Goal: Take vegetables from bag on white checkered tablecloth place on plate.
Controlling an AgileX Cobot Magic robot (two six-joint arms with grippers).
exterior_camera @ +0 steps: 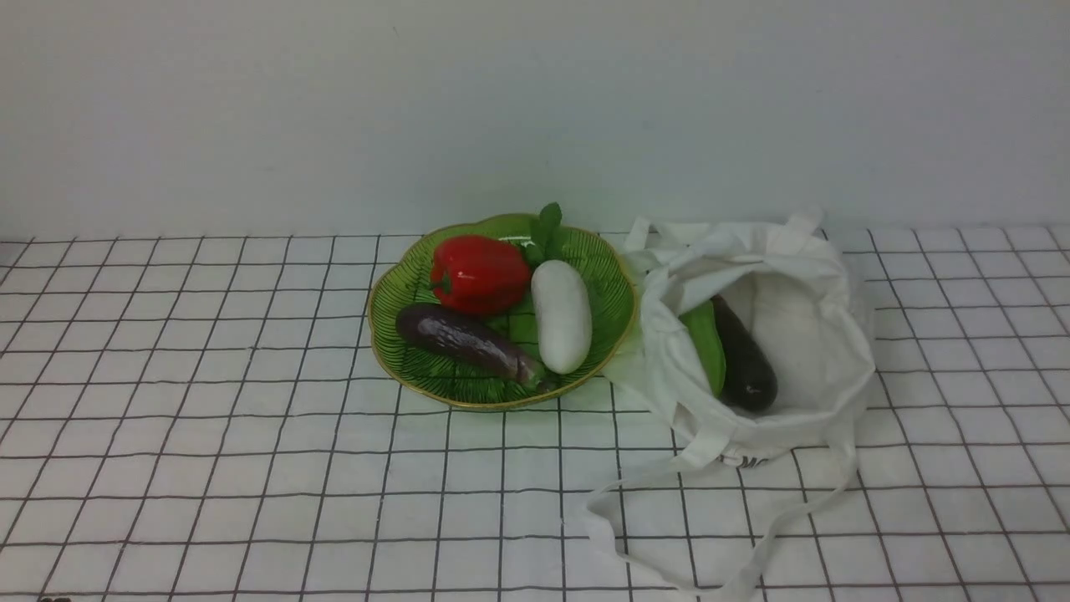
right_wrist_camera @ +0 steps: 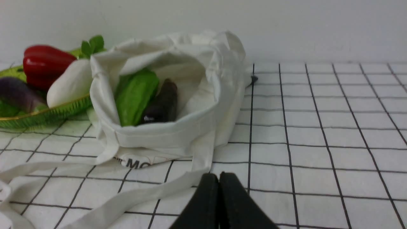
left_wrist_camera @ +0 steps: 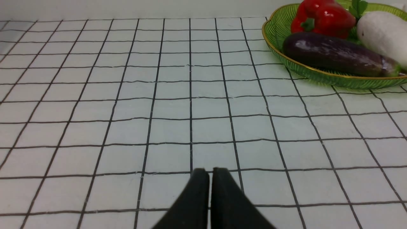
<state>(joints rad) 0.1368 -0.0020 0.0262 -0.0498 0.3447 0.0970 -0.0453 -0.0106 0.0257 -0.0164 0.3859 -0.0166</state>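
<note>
Three vegetables are resting on the green plate (exterior_camera: 401, 288); a green vegetable (exterior_camera: 705, 344) and dark aubergine (exterior_camera: 744, 359) are waiting in the bag (exterior_camera: 823, 351); left tool (left_wrist_camera: 210, 173) and right tool (right_wrist_camera: 219, 178) are sitting closed, empty

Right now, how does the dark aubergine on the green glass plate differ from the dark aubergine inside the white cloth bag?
The dark aubergine on the green glass plate lies fully exposed and looks purple; the dark aubergine inside the white cloth bag is partly hidden beside a green vegetable and looks nearly black. Both are glossy and elongated.
</note>
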